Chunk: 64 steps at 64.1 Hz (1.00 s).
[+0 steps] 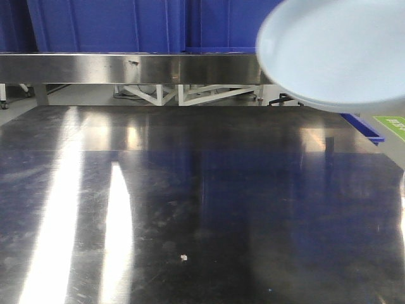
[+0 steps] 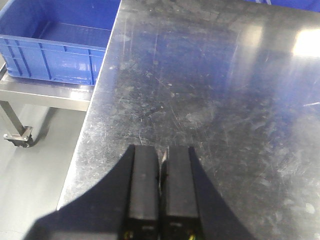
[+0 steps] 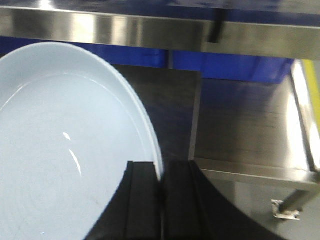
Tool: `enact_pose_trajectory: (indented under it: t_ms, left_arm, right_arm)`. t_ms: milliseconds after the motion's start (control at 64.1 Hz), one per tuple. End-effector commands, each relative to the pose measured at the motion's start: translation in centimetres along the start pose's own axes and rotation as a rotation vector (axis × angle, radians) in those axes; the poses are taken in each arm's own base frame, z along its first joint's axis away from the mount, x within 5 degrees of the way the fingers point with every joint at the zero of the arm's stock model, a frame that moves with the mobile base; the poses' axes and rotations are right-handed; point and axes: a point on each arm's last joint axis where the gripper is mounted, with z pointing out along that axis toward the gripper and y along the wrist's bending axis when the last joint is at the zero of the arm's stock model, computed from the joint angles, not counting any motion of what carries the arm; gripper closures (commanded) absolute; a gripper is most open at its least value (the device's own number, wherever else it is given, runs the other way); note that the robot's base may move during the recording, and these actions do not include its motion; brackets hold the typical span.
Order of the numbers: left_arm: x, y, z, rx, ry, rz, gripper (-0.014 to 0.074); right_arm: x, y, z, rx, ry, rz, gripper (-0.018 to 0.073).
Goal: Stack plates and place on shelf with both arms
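Observation:
A pale blue-white plate (image 1: pixel 335 50) hangs in the air at the upper right of the front view, level with the shelf rail (image 1: pixel 126 68). In the right wrist view this plate (image 3: pixel 60 150) fills the left side, and my right gripper (image 3: pixel 161 165) is shut on its rim. The steel shelf rail (image 3: pixel 125 30) runs across just beyond the plate, with a lower tier (image 3: pixel 250 125) to the right. I cannot tell whether one plate or two stacked are held. My left gripper (image 2: pixel 161 149) is shut with nothing in it, low over the table's left edge.
The dark reflective steel tabletop (image 1: pixel 190 190) spreads across the front view. Blue plastic crates (image 1: pixel 126 25) stand behind the shelf rail. Another blue crate (image 2: pixel 55 45) sits on a low frame left of the table (image 2: pixel 210 100), above a caster (image 2: pixel 20 137).

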Motion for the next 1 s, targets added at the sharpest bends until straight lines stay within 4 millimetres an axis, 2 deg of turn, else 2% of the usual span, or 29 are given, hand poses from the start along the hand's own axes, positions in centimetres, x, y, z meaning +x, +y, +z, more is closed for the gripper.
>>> enact_pose_trajectory:
  t_ms: [0,109,250,421,577,983]
  left_arm:
    - [-1.6,-0.2,-0.4,0.012,-0.107,-0.010,0.0511]
    - [-1.6,-0.2,-0.4,0.012,-0.107,-0.010,0.0511]
    - [-1.6,-0.2,-0.4,0.012,-0.107,-0.010,0.0511]
    - [-1.6,-0.2,-0.4,0.012,-0.107,-0.010,0.0511]
    - [-1.6,-0.2,-0.4,0.012,-0.107,-0.010,0.0511]
    - [-1.6,-0.2,-0.4,0.012,-0.107,-0.010,0.0511]
  right_arm:
    - [-0.2,-1.0,-2.5,0.018,-0.160,0.020,0.0530]
    - [2.1,-2.1,-4.9,0.072,-0.206,0.041,0.0530]
    - [5.1,-2.6,-6.9,0.104,-0.252,0.056,0.0530]
    - [7.6,-2.7,-8.1,0.109,-0.290,0.062,0.0530]
    - [8.2,-2.7,-8.5,0.107,-0.309,0.062,0.0530]
    - [8.2,-2.7,-8.5,0.107,-0.308,0.062,0.0530]
